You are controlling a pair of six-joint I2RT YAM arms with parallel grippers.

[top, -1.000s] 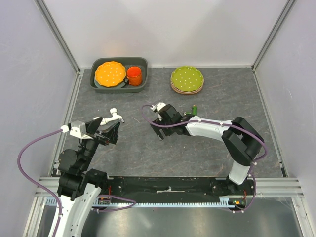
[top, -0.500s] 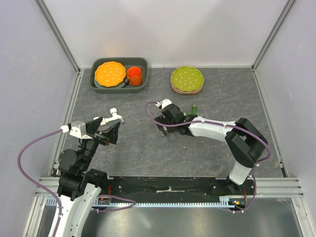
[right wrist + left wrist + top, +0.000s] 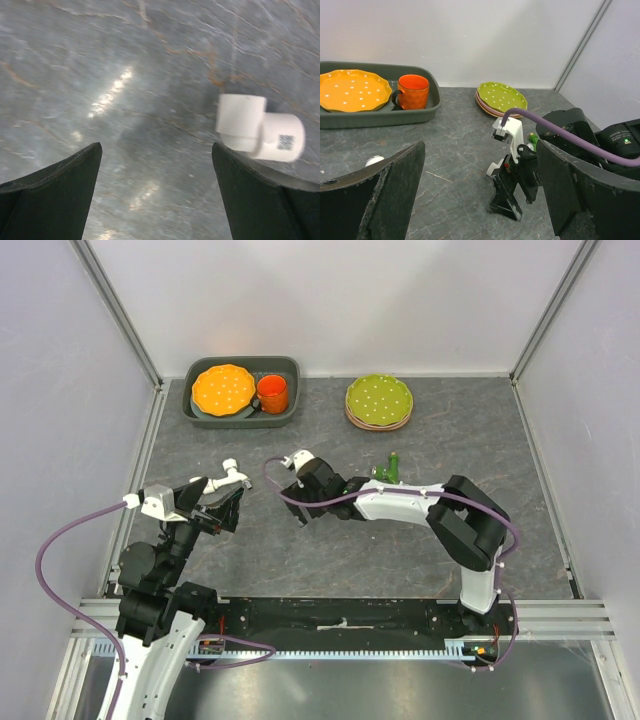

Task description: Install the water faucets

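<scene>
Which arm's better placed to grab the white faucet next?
Left, probably. The white faucet lies just past the open fingers of the left gripper; the right gripper, also open, is farther off.

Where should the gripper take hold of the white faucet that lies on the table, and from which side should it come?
Grip the white faucet across its body, coming down from above. It lies on its side on the table, with nothing visibly resting against it, so there is probably room to straddle it.
</scene>
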